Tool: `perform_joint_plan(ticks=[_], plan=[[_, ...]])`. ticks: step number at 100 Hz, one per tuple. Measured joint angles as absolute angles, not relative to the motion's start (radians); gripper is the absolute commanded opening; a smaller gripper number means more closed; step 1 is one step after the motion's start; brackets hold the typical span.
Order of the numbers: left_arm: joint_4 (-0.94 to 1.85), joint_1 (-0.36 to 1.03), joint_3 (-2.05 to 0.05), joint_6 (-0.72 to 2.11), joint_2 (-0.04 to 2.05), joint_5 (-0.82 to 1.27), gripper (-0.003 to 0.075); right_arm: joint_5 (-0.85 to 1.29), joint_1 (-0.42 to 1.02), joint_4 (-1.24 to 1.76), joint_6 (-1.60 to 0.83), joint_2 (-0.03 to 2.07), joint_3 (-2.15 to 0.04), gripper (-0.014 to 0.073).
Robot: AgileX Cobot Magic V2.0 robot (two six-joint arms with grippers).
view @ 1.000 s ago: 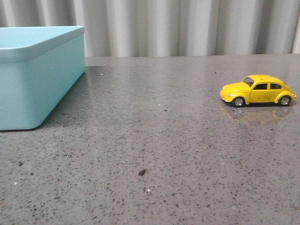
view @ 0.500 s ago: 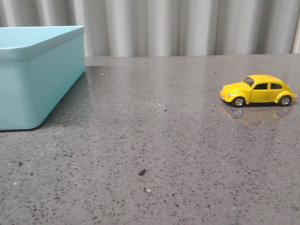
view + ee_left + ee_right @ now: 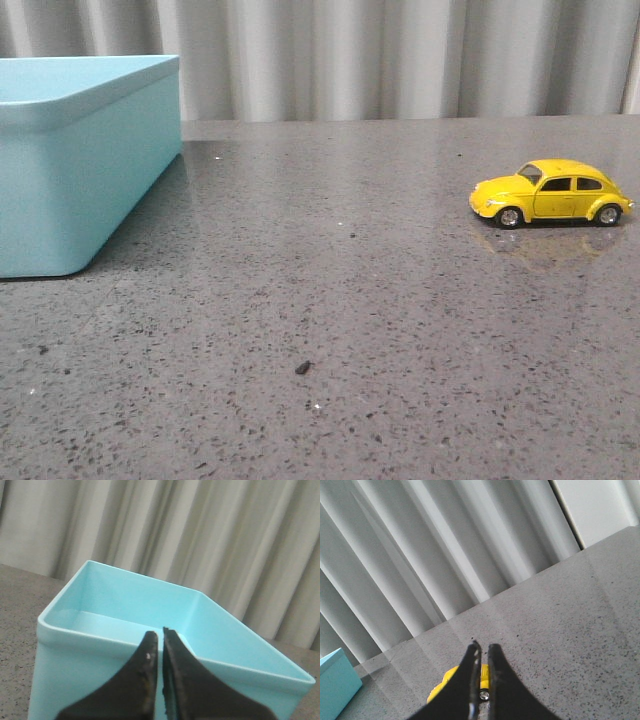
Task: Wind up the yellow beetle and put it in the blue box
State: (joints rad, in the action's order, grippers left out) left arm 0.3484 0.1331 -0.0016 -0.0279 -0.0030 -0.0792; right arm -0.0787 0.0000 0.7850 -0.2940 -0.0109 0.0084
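Reaching is in hand: ahead of the nearly closed, empty right gripper (image 3: pixel 481 652), the yellow beetle (image 3: pixel 462 682) must be grasped once its fingers are opened; the left gripper (image 3: pixel 160 639), likewise nearly closed and empty, is held before the blue box (image 3: pixel 125 615).

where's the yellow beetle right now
In the front view the yellow beetle stands on the grey table at the right, far from the blue box at left.

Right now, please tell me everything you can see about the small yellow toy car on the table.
The small glossy yellow toy Beetle car stands upright on all its wheels on the speckled grey stone table, at the robot's right, side-on with its nose toward the pale blue box. It has dark windows, silver hubcaps and black tyres. A faint reflection lies beneath it. Nothing touches it except the table; no hand holds it.
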Motion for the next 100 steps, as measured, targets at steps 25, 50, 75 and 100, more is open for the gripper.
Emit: perform_joint_plan(ticks=[25, 50, 75, 100], plan=[[0.351, 0.133, -0.023, -0.028, 0.002, -0.037, -0.0021, -0.021, 0.000, 0.716, -0.294, -0.011, -0.042, -0.0041], [0.351, 0.133, -0.117, -0.028, 0.120, 0.000, -0.0021, 0.095, 0.000, 0.636, -0.294, -0.011, -0.151, -0.0041], [0.315, 0.133, -0.249, -0.028, 0.271, 0.101, -0.0021, 0.188, 0.000, 0.578, -0.311, 0.078, -0.258, -0.0041], [0.250, 0.133, -0.365, -0.028, 0.403, 0.249, -0.0021, 0.251, 0.000, 0.546, -0.313, 0.251, -0.377, -0.0041]])
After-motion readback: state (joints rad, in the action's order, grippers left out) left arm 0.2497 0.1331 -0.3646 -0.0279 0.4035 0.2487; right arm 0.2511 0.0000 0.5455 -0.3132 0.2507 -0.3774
